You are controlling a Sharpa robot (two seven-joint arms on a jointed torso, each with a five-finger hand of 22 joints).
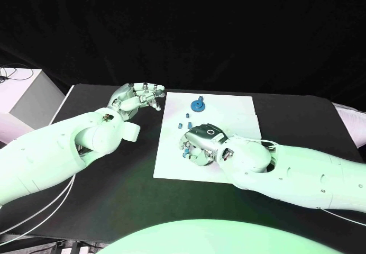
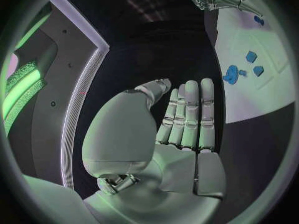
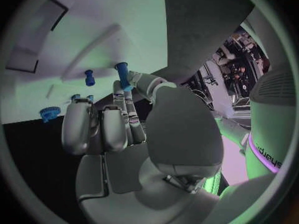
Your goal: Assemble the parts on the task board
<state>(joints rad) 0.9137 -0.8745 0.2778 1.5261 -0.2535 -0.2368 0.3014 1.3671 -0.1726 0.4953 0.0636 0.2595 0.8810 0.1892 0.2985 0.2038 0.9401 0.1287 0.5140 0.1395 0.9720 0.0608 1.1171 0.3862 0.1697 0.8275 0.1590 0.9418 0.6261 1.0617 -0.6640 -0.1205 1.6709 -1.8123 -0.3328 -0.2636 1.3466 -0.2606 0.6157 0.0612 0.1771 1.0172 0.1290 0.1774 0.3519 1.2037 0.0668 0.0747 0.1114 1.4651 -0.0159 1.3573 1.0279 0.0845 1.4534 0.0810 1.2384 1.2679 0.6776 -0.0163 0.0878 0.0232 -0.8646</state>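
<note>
We are seeing the right hand [image 1: 201,142] resting low over the white task board [image 1: 229,108], pinching a small blue peg [image 3: 122,74] between thumb and a fingertip. A blue gear [image 1: 198,105] is lying farther back on the board, with 3 small blue pieces [image 1: 183,125] between it and the hand. The left hand [image 1: 137,97] is hovering beside the board's left edge, fingers straight and holding nothing.
</note>
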